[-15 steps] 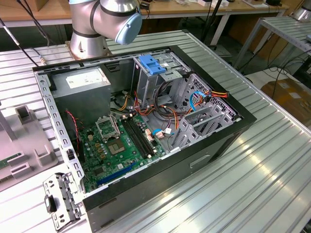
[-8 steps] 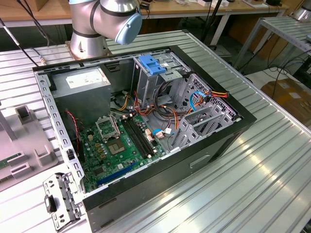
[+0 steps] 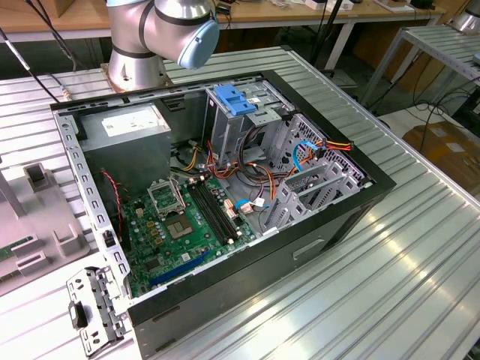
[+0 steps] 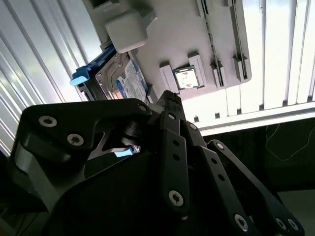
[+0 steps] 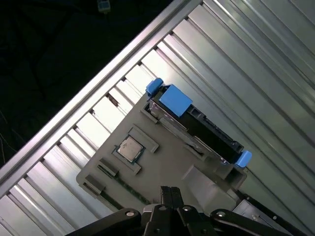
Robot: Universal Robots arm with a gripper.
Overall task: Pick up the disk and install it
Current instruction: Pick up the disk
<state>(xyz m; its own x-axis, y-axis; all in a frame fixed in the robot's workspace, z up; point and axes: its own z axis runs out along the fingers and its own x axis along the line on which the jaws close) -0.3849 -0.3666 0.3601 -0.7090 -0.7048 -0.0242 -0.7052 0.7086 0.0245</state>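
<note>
— Two things first: how is the gripper, and where is the disk?

— Closest in both wrist views is the gripper (image 5: 171,192) (image 4: 170,98). Its black tips are pressed together with nothing between them, and it hangs above a grey tray (image 5: 162,167) without touching anything.

— And the disk?

— The disk (image 5: 206,130) stands on its long edge in a slot along one side of that tray, apart from the gripper. A blue plastic carrier edges it, with a blue tab at each end. The second wrist view shows its silvery face and the white label with a blue band (image 4: 125,81).

— Anything else on the tray?

— One square silvery chip (image 5: 130,147) lies flat in a shallow pocket, near the disk but not touching it. The tray rests on the ribbed metal counter (image 5: 256,59).

— Further off?

— In the exterior view an open computer case (image 3: 300,251) lies on its side on the counter. Inside are a green motherboard (image 3: 180,225), a grey power-supply box (image 3: 127,139) in the corner toward the arm, and a metal drive cage topped by a blue bracket (image 3: 234,99). Behind the case stands the arm's base (image 3: 135,60).
</note>
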